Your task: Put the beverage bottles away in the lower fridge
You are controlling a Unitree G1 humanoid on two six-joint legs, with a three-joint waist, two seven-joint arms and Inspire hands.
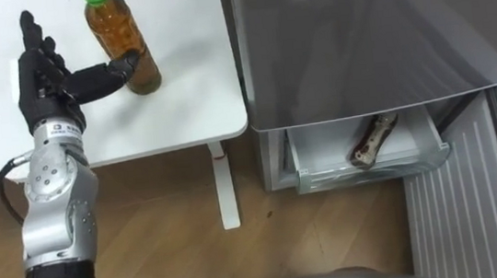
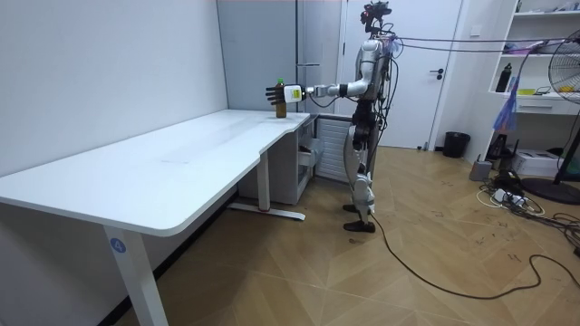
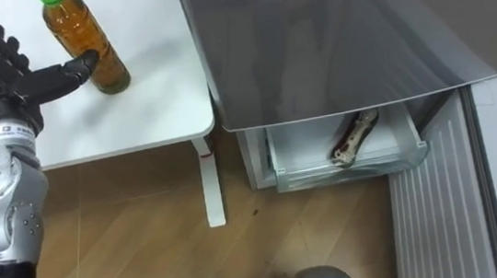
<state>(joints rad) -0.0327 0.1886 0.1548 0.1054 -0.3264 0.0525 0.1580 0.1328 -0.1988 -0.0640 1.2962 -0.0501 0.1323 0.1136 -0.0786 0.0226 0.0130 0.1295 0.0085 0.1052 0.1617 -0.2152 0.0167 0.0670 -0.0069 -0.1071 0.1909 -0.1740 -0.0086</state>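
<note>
On the white table point(image 1: 181, 109), at 11 o'clock in the left eye view, the green-capped tea bottle point(image 1: 123, 41) stands upright, not yet grasped. The left hand point(image 1: 43, 77) is just beside it at its 9 o'clock, fingers straight and spread, thumb overlapping the bottle's side in view. At 4 o'clock the lower fridge drawer point(image 1: 372, 170) stands open with a second bottle point(image 1: 374, 140) lying inside, so about half the job looks done. No writing is legible on either bottle.

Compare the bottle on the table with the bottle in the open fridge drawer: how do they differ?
The table bottle stands upright; the drawer bottle lies on its side. The left hand is near the table bottle but not yet touching it; nothing touches the drawer bottle. Both look brownish.
</note>
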